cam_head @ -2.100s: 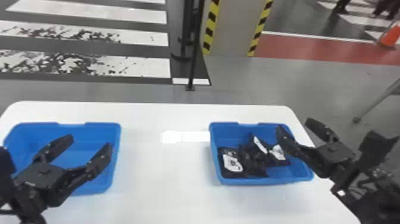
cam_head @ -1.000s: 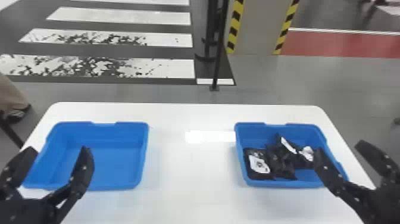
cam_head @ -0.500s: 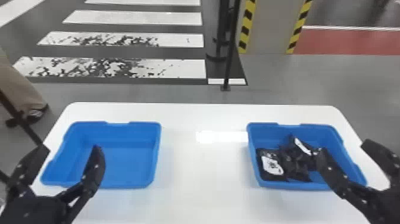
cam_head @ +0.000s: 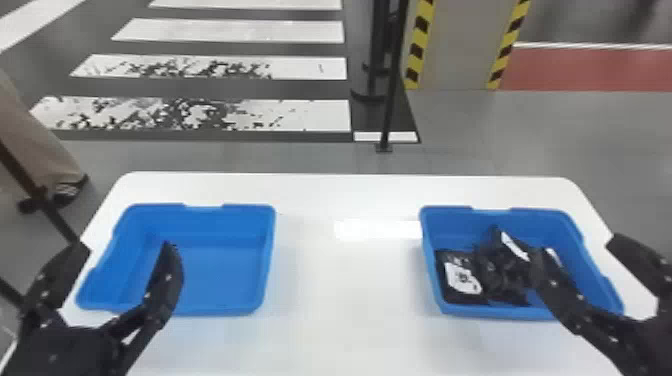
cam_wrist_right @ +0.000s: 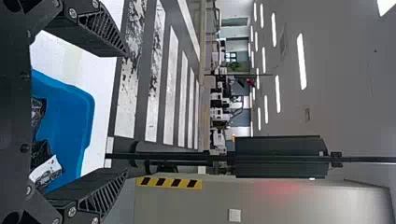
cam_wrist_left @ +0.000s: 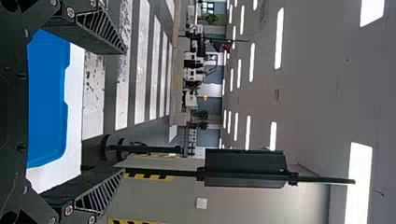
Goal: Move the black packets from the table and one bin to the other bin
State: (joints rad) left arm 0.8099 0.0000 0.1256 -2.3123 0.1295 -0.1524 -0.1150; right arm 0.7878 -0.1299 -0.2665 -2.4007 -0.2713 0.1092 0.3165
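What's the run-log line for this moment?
left gripper: open, empty, near left blue bin | right gripper: open, empty, near right blue bin | black packets: in right blue bin

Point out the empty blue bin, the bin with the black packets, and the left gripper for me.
Empty blue bin [cam_head: 225, 277]: head view, on its bare floor.
Bin with the black packets [cam_head: 434, 277]: head view, on its left wall.
Left gripper [cam_head: 122, 247]: head view, midway between its open fingertips.
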